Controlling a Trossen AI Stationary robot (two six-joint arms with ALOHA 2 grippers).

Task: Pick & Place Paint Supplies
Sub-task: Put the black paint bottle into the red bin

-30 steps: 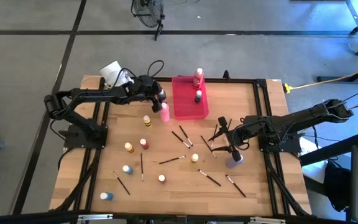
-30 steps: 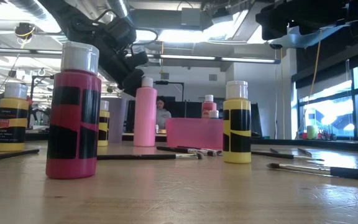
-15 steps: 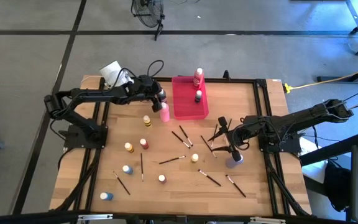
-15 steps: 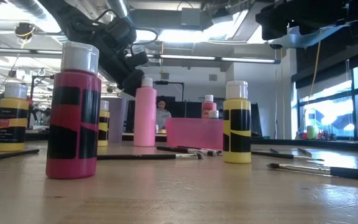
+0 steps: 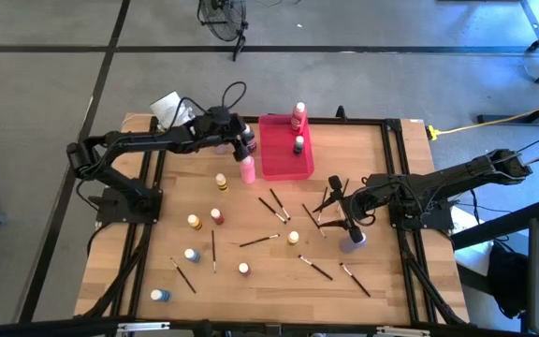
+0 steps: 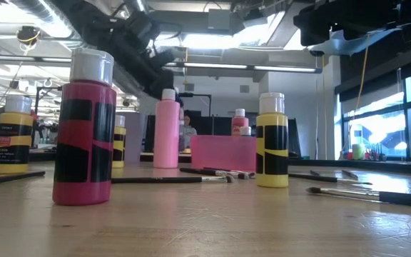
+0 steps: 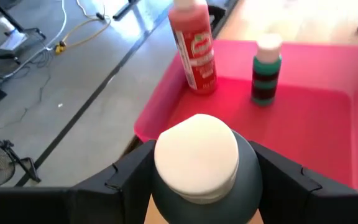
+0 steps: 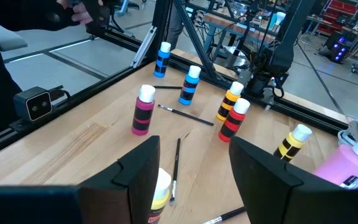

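1. The left gripper (image 5: pixel 244 140), clamped on a dark, white-capped paint bottle (image 7: pixel 197 167), is seen shifted slightly toward the pink-red tray (image 5: pixel 271 161) since a second ago.
2. The pink bottle (image 5: pixel 248 169) is left standing just beside the tray, unmoved.
3. A red bottle (image 5: pixel 298 115) and a green bottle (image 5: pixel 298 145) are shown inside the tray.
4. The right gripper (image 5: pixel 343 211) is held with fingers apart, empty, over scattered paintbrushes (image 5: pixel 259 241), unchanged.

2 bottles (image 5: pixel 298 128) in tray (image 5: pixel 275 159)
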